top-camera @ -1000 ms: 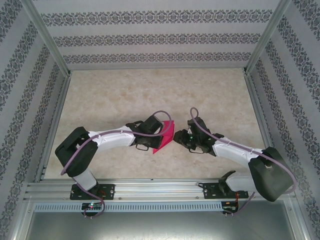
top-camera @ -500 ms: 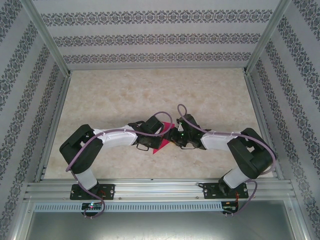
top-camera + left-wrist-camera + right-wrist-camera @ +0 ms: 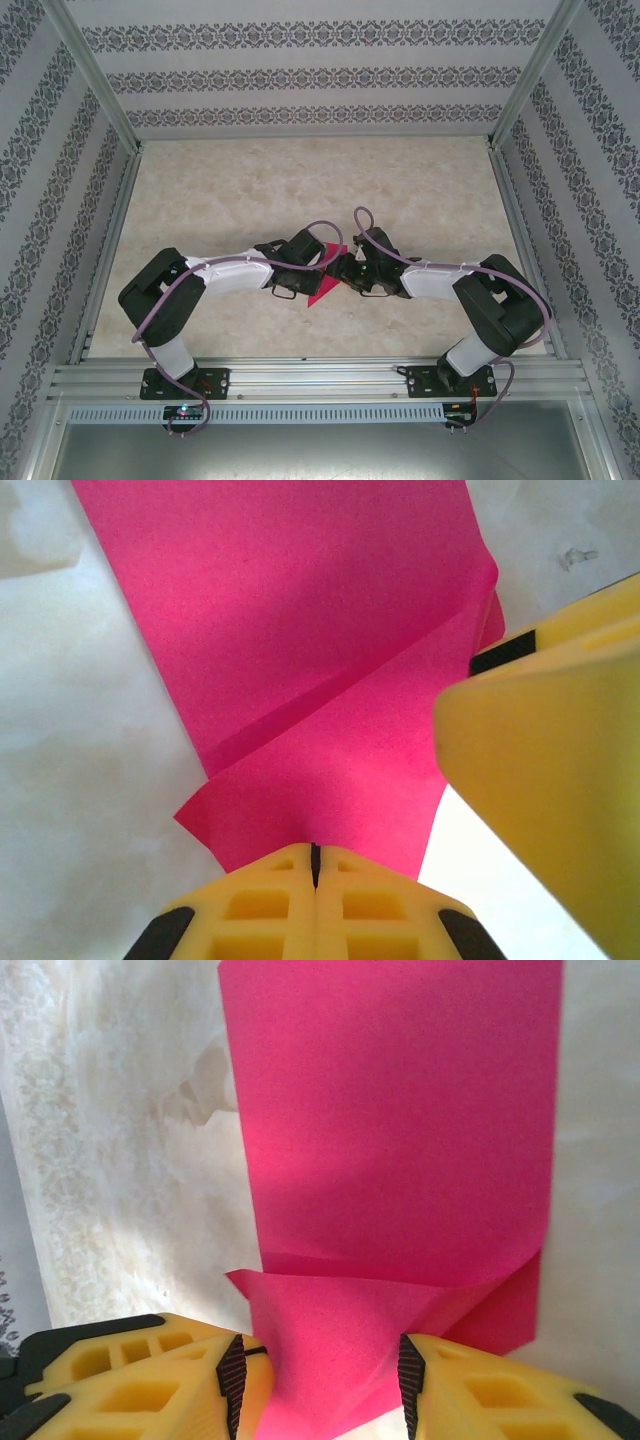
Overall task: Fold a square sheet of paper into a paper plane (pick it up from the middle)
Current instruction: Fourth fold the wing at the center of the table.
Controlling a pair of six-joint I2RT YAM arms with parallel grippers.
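The square sheet of paper (image 3: 324, 284) is magenta-pink, partly folded, and lies on the table between the two arms. My left gripper (image 3: 314, 848) is shut on its near edge, with the sheet (image 3: 330, 660) stretching away and a diagonal crease running across it. My right gripper (image 3: 322, 1370) is open, its jaws standing apart on either side of a raised folded flap of the sheet (image 3: 400, 1130). One black ribbed pad (image 3: 232, 1380) is at the flap's left edge. In the top view both grippers (image 3: 322, 258) (image 3: 346, 268) meet over the paper.
The right gripper's yellow finger (image 3: 550, 750) looms close on the right of the left wrist view. Beige marbled tabletop (image 3: 300, 190) stretches behind the arms. Metal frame rails (image 3: 110, 230) and patterned walls (image 3: 300, 80) enclose it.
My right arm has swung left and folded its elbow up, bringing its gripper in over the paper's right side. Its jaws have widened a little. The left gripper stays shut on the sheet.
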